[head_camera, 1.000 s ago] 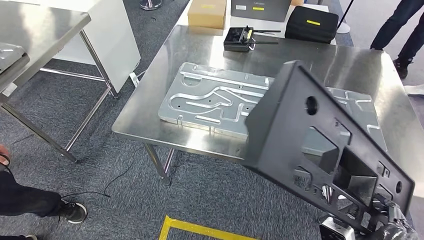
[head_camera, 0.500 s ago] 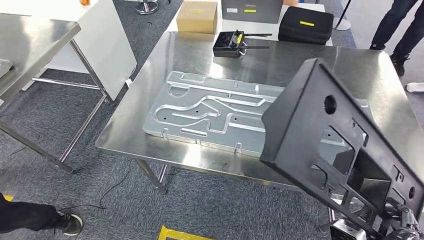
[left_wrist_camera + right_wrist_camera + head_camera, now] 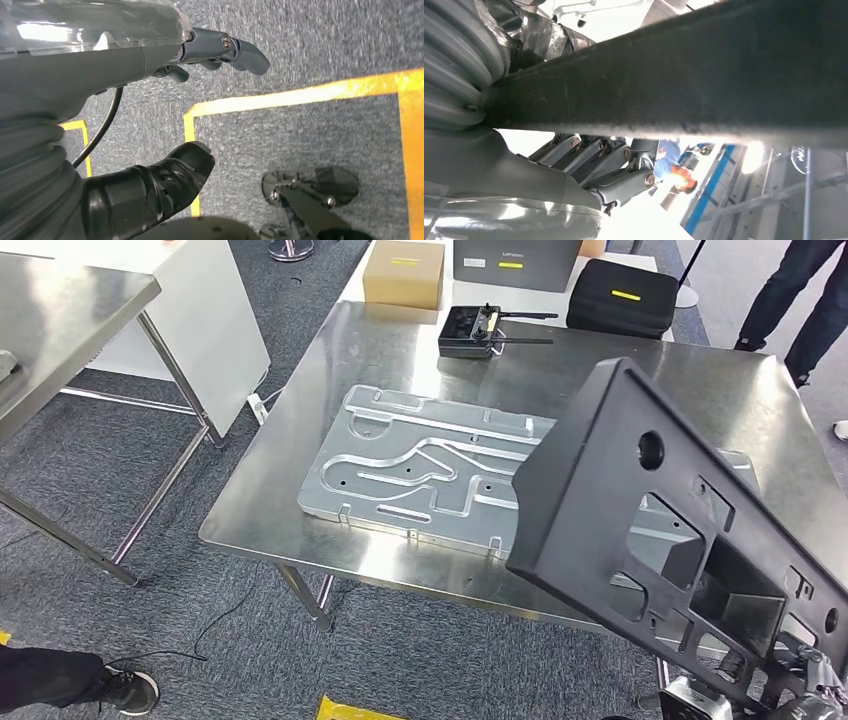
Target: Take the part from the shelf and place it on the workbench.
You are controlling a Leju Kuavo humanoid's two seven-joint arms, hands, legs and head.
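I have the black part gripped in my right hand, low at one end, so the long panel cantilevers up and away from the hand, tilted on edge. In the right wrist view the part's dark edge runs across the palm with the fingers wrapped beneath it. The far end of the part hangs over the near portion of the bench, above it and not touching.

My left hand hangs by the floor, slack and holding nothing, thumb and fingers apart.

Beyond the hand, under the part's free end, lies a grey aluminium plate with routed channels. Further from the hand, at the far edge of the bench, sit a small black device with antennas and a black case.

Step in hand, as I judge it: carry-in and set-down. To do it well:
- bring the hand further in over the bench before lowering;
- level the part first, since a tilted drop would land a corner on the plate;
- the grip sits far from the part's middle, so move slowly to limit swing;
- release only once the part rests flat.
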